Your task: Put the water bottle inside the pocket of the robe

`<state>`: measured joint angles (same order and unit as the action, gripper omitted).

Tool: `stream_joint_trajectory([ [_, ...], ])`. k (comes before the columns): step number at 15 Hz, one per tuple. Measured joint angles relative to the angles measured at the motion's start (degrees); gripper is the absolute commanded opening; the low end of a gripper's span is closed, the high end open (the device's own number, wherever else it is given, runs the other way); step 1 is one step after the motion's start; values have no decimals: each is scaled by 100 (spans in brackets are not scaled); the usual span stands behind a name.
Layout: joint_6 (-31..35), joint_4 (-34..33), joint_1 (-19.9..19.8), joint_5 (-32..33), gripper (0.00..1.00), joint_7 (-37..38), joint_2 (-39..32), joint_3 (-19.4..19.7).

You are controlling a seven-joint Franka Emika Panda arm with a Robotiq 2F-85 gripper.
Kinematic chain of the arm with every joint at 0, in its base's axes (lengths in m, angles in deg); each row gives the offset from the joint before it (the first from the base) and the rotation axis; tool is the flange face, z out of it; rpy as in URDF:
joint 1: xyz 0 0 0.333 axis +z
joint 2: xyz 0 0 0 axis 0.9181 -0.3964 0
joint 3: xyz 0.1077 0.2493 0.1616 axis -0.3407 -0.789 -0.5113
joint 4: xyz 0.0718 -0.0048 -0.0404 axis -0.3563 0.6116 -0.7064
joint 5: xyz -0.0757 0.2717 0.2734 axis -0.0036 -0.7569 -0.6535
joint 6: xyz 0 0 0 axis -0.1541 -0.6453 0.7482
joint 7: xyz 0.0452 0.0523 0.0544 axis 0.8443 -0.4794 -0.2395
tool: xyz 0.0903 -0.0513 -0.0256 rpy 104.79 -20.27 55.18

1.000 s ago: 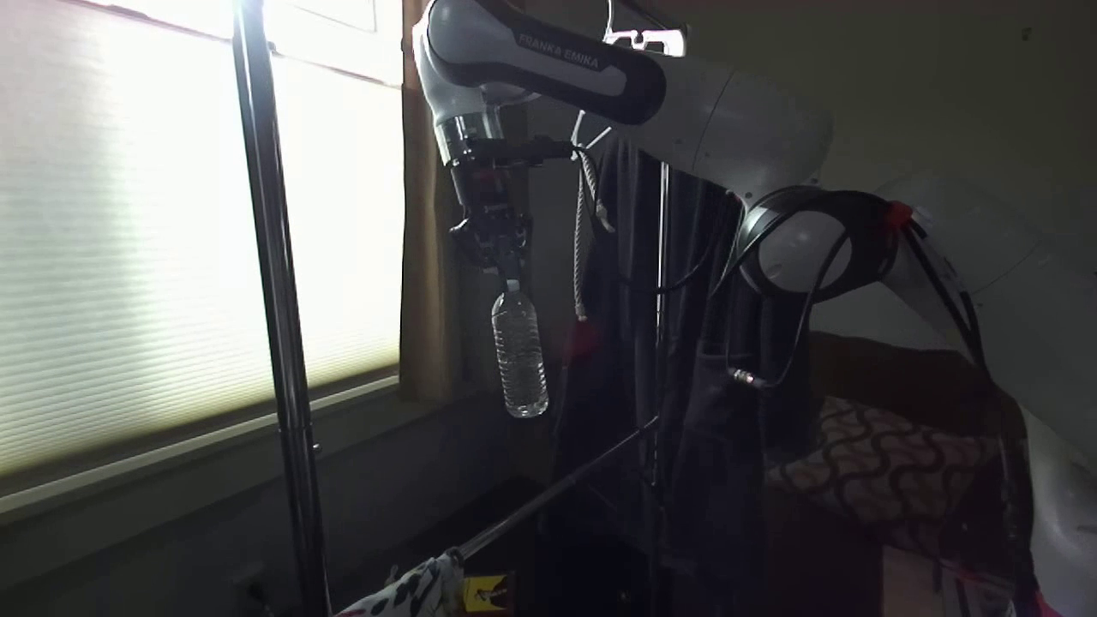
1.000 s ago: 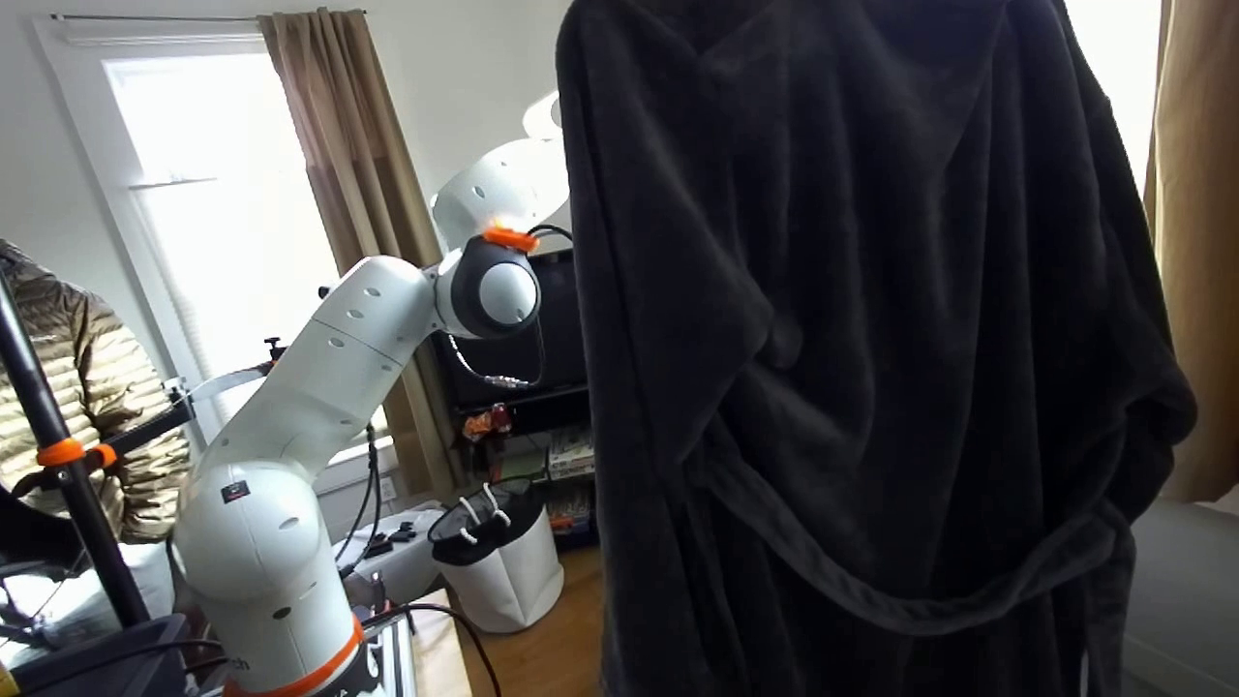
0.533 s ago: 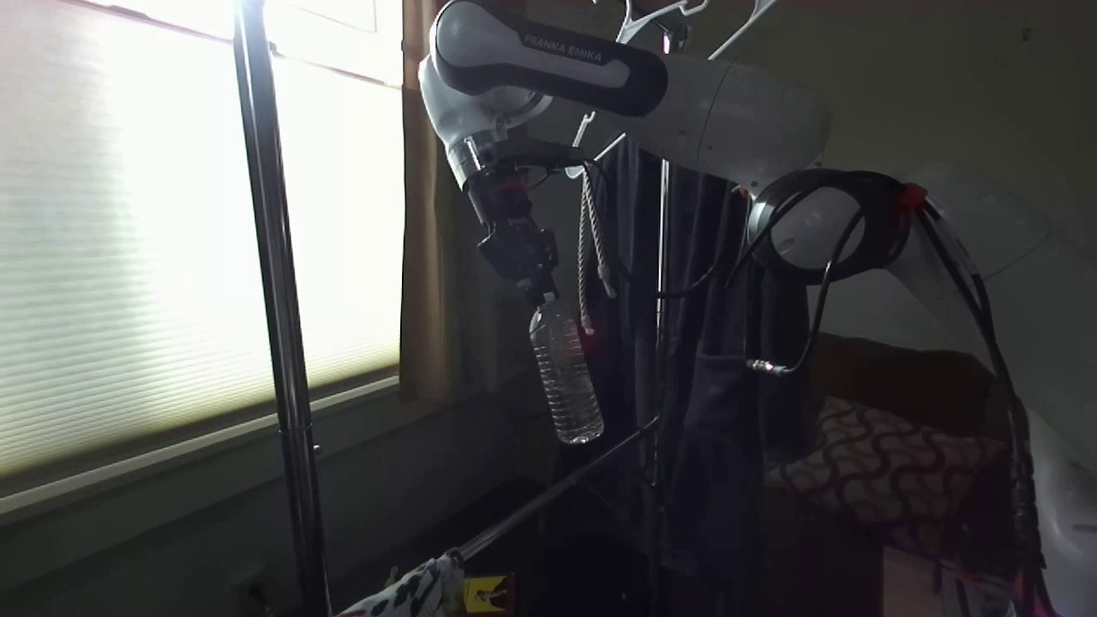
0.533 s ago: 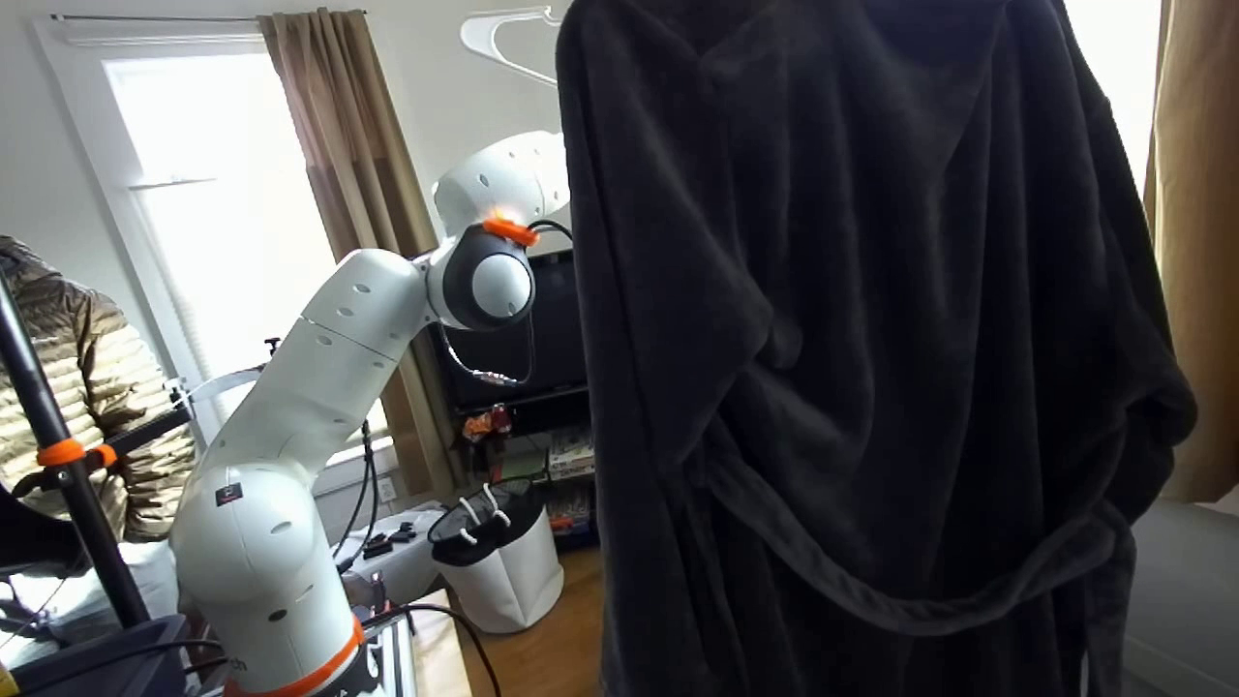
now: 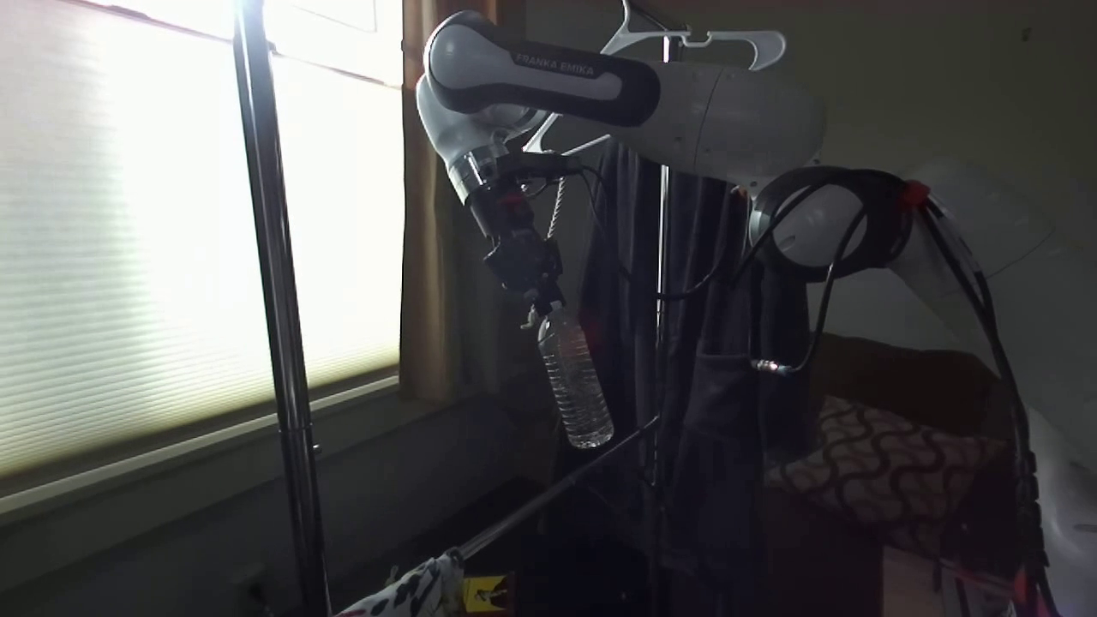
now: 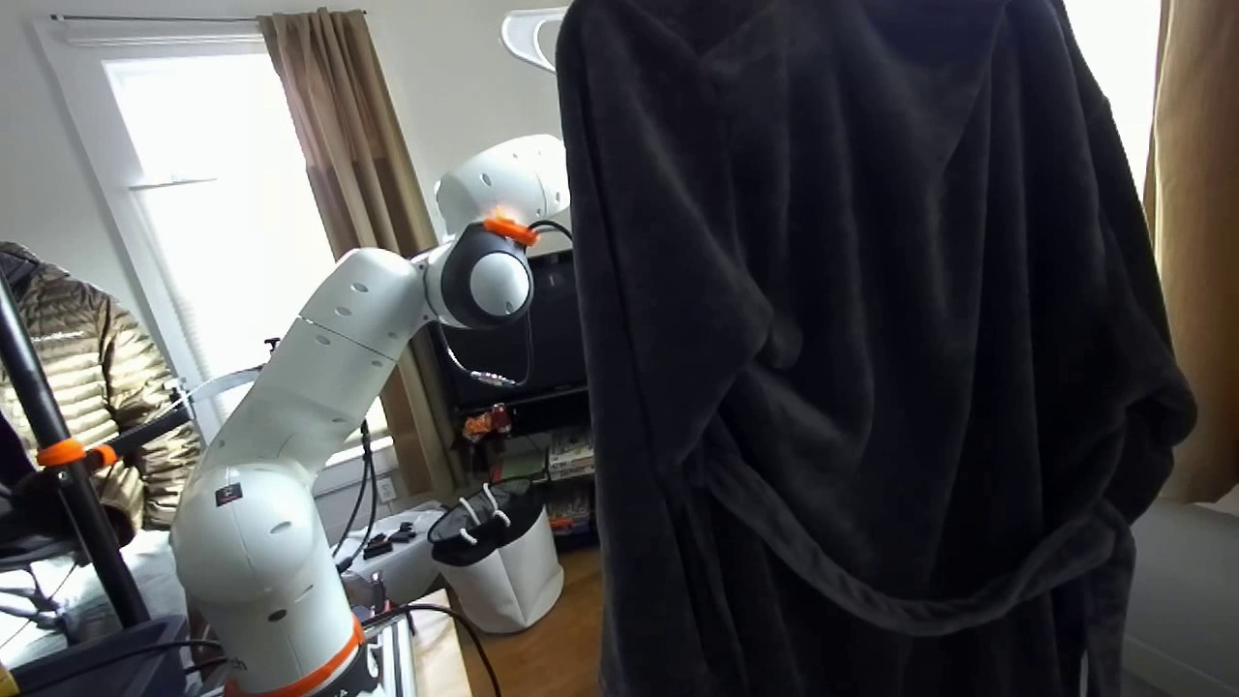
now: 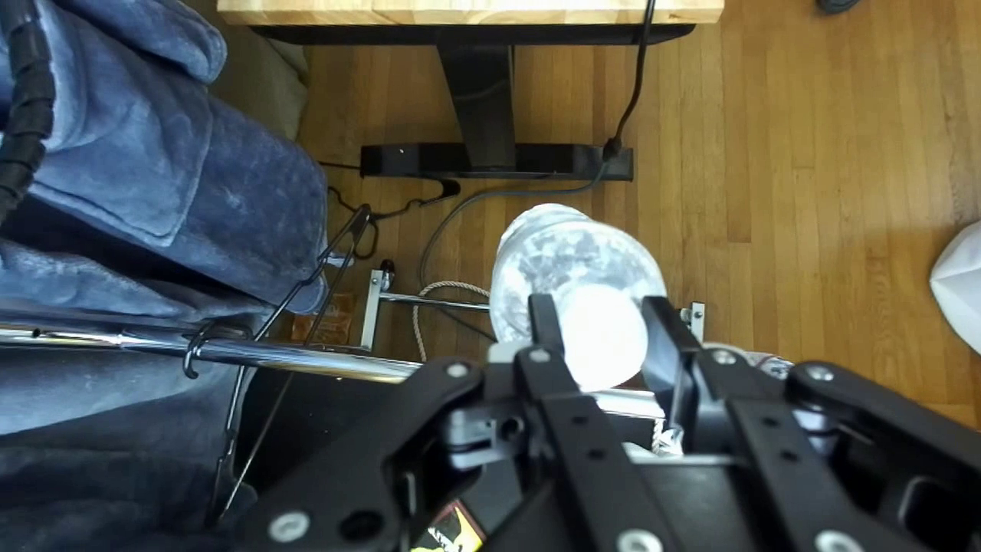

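Clear ribbed plastic water bottle (image 5: 576, 381), ctr of frame in an ext. view, hangs tilted under black two-finger gripper (image 7: 600, 313); fingers (image 7: 545, 326) part-spread, pinching its round white cap (image 7: 603, 341) btwn tips.

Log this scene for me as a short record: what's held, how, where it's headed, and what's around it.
Held: clear water bottle, gripped by its white cap
Jaws: closed on the cap from both sides
Bottle pose: tilted in the air, cap end up
Destination: pocket on the dark robe
Robe: hanging in soft folds
Progress: bottle not yet in the pocket
Surroundings: metal rail, patterned cushion, white bin
Unclear: whether the bottle holds any water
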<state>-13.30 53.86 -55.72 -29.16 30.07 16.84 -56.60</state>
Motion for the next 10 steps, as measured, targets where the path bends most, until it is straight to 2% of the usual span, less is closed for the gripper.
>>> stream_joint_trajectory([
  [3,153,98,-31,169,8,-540,9,0],
  [10,1857,511,-561,-709,8,-824,348,-165],
])
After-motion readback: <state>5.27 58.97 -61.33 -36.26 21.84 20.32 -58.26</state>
